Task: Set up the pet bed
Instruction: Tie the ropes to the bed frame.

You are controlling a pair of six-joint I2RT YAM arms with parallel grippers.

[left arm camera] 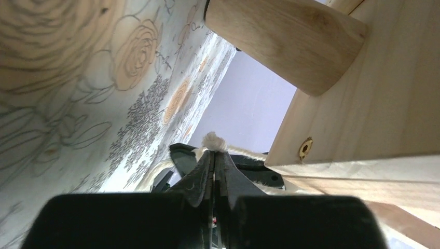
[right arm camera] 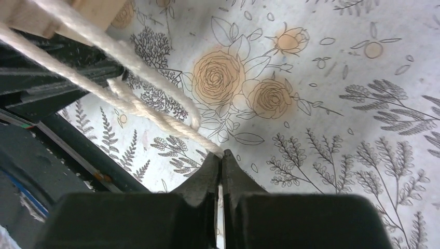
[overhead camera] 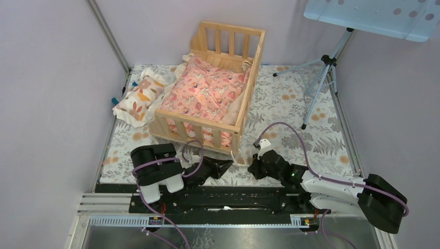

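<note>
Overhead, the dark fingertips are too small to read, so the wrist views tell more. The left gripper (left arm camera: pixel 214 155) is pinched tight on a white cord (left arm camera: pixel 212 140), whose knot sits just past the tips. The right gripper (right arm camera: pixel 223 158) is clamped on a strand's end. Where the cord attaches is cut off. The pet bed (overhead camera: pixel 200 120) stands mid-table on the floral cloth (overhead camera: pixel 290 98) and holds a pink cushion (overhead camera: pixel 207 88). A small pillow (overhead camera: pixel 139 96) lies outside, against its left side.
</note>
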